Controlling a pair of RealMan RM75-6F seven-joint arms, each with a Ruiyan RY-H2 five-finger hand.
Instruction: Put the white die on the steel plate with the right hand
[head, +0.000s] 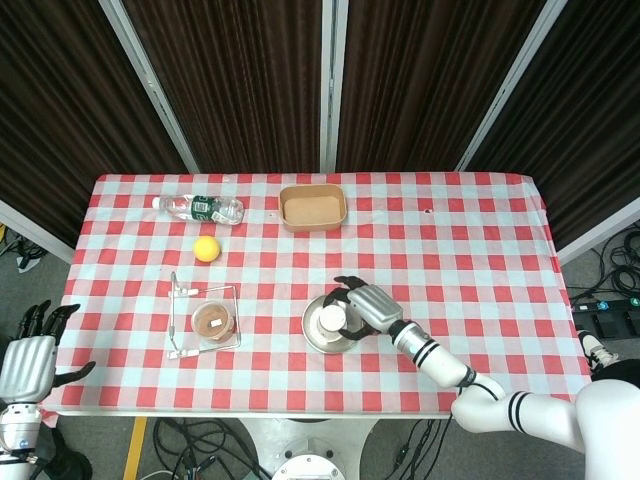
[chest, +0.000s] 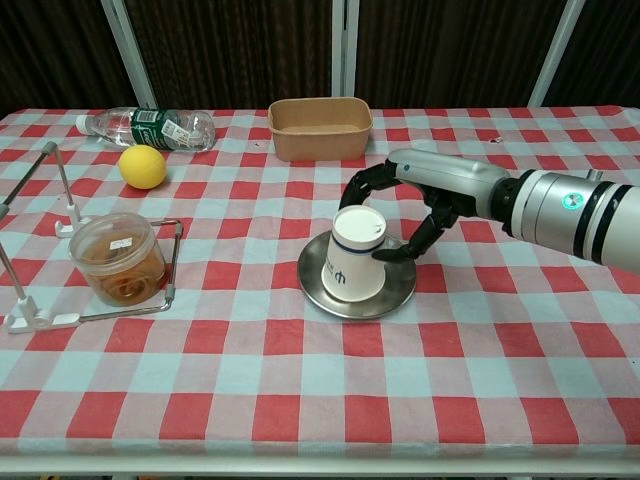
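Pick-up step: white cup (chest: 350, 268) (no die visible) sits tilted on steel plate (chest: 398, 294), right robot hand (chest: 420, 205) curled round it, gripping. Next: lift it off the plate, set it on the table to the right, let go. Left robot hand (head: 28, 360) idle, fingers apart.

The right arm (chest: 560, 205) reaches from the right side toward the middle of the scene, and its right hand (chest: 420, 195) is arched with dark fingers (chest: 362, 183) spread and curved downward. The left hand (head: 28, 355) rests at the near left edge, fingers apart, holding nothing.
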